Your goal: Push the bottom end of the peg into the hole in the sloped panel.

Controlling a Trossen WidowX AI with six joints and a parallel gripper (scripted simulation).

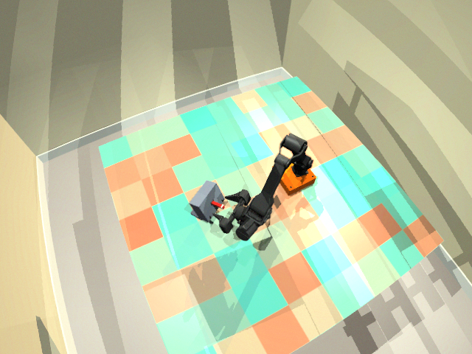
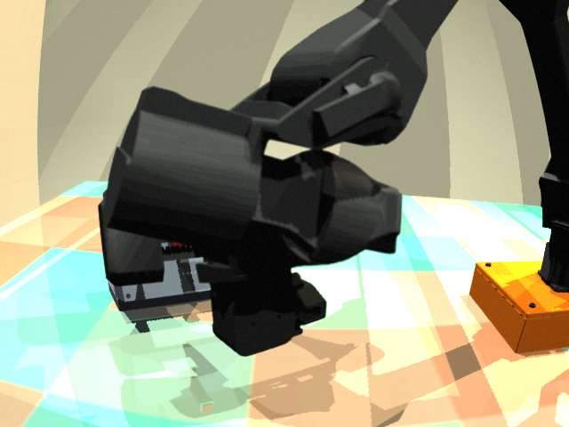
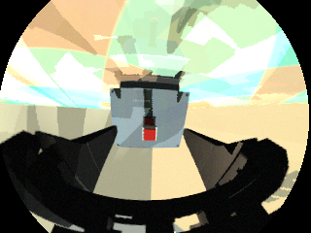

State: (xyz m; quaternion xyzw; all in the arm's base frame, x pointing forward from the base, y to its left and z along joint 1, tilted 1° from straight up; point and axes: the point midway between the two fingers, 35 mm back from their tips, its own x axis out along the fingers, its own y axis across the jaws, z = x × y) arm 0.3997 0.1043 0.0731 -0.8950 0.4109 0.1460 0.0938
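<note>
The red square-sided peg point(image 1: 217, 204) point(image 3: 150, 134) sticks out of the face of the grey sloped panel point(image 1: 204, 198) point(image 3: 170, 112). Its outer end is toward the wrist camera, and its inner end is hidden in the panel. How deep it sits cannot be told exactly. My gripper point(image 1: 220, 206) point(image 3: 151, 130) is open, with one finger on each side of the peg and a wide gap to both. Nothing is between the fingers in its grasp. In the exterior view the arm hides the fingertips and most of the panel point(image 2: 158, 287); only a trace of red shows.
The orange robot base point(image 1: 298, 181) point(image 2: 500, 298) stands behind the arm on the patchwork table top point(image 1: 248, 282). A small pale outlined shape point(image 2: 206, 406) shows on the table in the exterior view. Walls stand beyond the table.
</note>
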